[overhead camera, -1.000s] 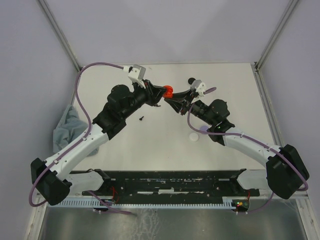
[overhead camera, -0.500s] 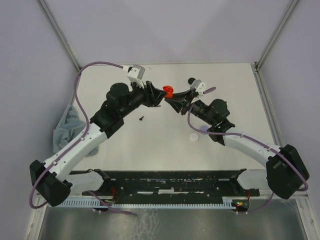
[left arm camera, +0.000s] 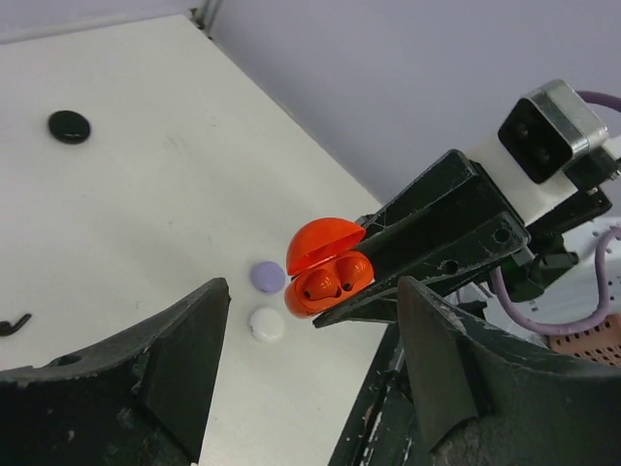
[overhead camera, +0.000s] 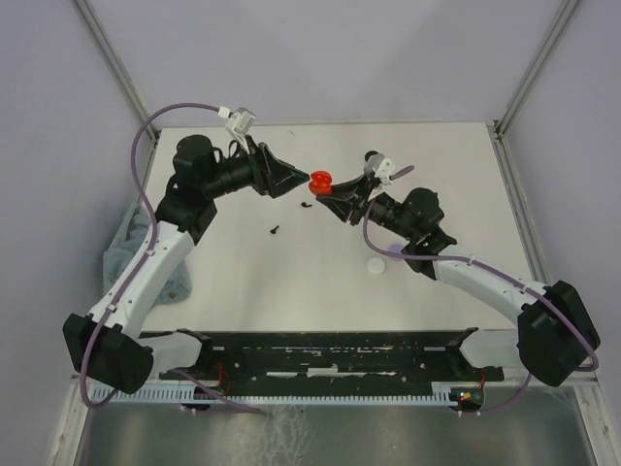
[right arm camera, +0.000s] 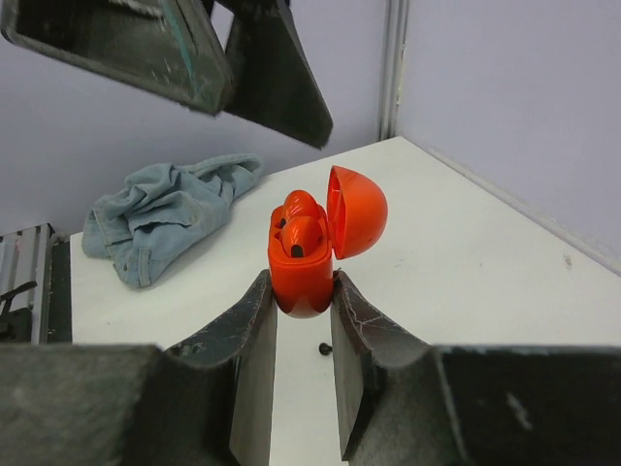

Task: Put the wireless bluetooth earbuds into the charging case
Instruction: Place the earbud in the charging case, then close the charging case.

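Observation:
A red charging case (overhead camera: 321, 181) is held above the table's middle, lid open. My right gripper (right arm camera: 303, 291) is shut on its lower body (right arm camera: 303, 272). Two red earbuds (right arm camera: 299, 228) sit in its sockets, also showing in the left wrist view (left arm camera: 335, 280). My left gripper (overhead camera: 296, 181) is open and empty, a short way left of the case and apart from it; its wide jaws frame the case (left arm camera: 325, 282) in the left wrist view. Two tiny black earbuds (overhead camera: 276, 230) (overhead camera: 306, 205) lie loose on the table.
A white round case (overhead camera: 376, 265) and a lavender one (overhead camera: 396, 250) lie under the right arm. A black disc (left arm camera: 69, 125) lies farther off. A blue-grey cloth (overhead camera: 131, 248) is bunched at the left edge. A black rail (overhead camera: 330, 354) runs along the near edge.
My left gripper has opened and drawn back to the left, away from the red case, its arm swinging left. The right gripper and the case have barely moved.

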Motion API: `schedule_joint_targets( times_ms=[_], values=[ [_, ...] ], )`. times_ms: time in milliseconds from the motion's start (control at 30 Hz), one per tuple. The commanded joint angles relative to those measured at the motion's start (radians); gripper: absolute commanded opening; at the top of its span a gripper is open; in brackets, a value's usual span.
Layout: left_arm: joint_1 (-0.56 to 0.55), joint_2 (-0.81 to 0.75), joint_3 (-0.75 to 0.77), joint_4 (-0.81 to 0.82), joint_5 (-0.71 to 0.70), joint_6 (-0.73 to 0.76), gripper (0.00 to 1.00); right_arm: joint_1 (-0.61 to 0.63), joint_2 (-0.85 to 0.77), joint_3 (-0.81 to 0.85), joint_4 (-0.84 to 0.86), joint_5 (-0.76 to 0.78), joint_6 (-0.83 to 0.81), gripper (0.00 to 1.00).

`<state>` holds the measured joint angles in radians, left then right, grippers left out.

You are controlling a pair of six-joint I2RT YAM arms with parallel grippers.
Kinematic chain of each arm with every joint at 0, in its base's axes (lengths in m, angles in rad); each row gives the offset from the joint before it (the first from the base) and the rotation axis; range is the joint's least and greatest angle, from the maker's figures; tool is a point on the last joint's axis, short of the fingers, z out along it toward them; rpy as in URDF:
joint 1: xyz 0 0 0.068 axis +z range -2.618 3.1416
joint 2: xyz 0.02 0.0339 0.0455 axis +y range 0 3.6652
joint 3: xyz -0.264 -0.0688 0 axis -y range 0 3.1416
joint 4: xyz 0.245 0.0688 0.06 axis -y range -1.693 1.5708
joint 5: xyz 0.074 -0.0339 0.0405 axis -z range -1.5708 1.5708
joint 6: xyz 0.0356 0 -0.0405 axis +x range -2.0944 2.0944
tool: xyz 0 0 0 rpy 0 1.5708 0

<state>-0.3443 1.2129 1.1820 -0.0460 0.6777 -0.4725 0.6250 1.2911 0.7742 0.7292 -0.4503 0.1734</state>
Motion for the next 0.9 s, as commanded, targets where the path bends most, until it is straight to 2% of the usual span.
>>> schedule_joint_targets(
  times_ms=[0, 200, 400, 600, 800, 867],
  values=[
    [0.004, 0.054, 0.045, 0.068, 0.208, -0.067, 0.77, -0.004, 0.003, 0.070, 0.018, -0.068, 0.024, 0.05],
    [0.003, 0.121, 0.053, 0.120, 0.277, -0.114, 0.77, -0.005, 0.021, 0.096, 0.016, -0.131, 0.057, 0.05],
    [-0.002, 0.137, 0.000, 0.339, 0.383, -0.253, 0.75, -0.005, 0.038, 0.111, 0.010, -0.142, 0.066, 0.05],
    [-0.001, 0.126, -0.038, 0.486, 0.453, -0.338, 0.68, -0.006, 0.057, 0.116, -0.043, -0.162, 0.062, 0.05],
    [-0.001, 0.086, -0.077, 0.507, 0.489, -0.325, 0.62, -0.015, 0.056, 0.122, -0.128, -0.163, 0.062, 0.05],
    [0.001, 0.067, -0.085, 0.435, 0.468, -0.272, 0.62, -0.020, 0.051, 0.120, -0.168, -0.154, 0.062, 0.05]
  ],
)
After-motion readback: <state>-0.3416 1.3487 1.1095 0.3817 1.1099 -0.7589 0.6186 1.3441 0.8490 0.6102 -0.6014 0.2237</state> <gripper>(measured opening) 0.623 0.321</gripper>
